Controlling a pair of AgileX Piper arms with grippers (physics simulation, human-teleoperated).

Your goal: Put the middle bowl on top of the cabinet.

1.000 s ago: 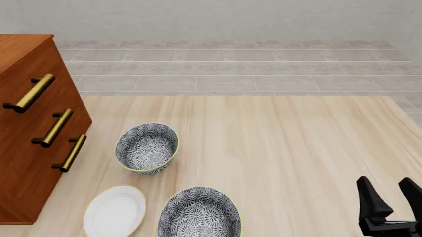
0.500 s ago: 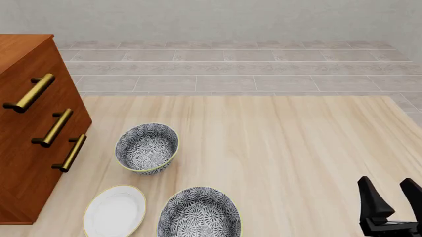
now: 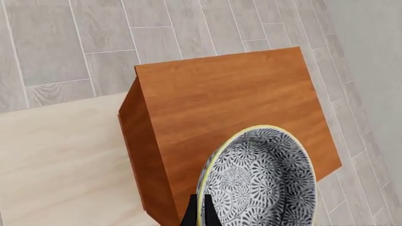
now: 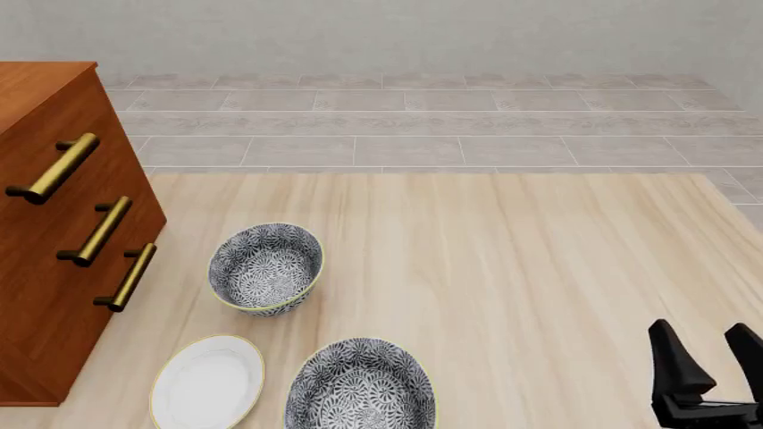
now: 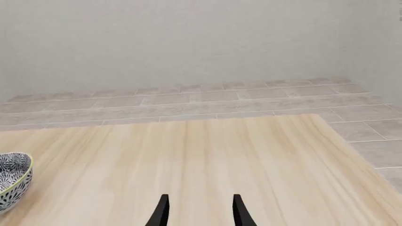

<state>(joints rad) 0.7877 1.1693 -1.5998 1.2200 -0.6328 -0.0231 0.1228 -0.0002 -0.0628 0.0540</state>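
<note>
bowl in the left wrist view: a round deep bowl with dense dark-blue-and-white floral pattern and thin pale-yellow rim, tilted on edge, hanging above the flat top of the tall reddish-brown wooden cabinet. whether it touches the top, cannot tell. the left gripper shows only as dark fingertips straddling the bowl's rim at the picture's edge, one inside and one outside, pinched on it. grey tiled floor lies beyond the cabinet.

front view: cabinet stands at the table's left edge, three brass bar handles down its front. only part of its top is in frame, and neither the held bowl nor the left arm shows here. on the pale wooden table, a matching patterned bowl sits upright near the cabinet's front. a second matching bowl sits nearer the camera, cut by the lower edge. a flat plain white plate lies just left of that nearer bowl, apart from it.

right gripper: black, at the lower right corner, over bare table, fingers spread with a clear gap, nothing between them. well apart from the bowls.

right wrist view: two dark fingertips apart over bare wood; one patterned bowl's rim at the side edge.
</note>
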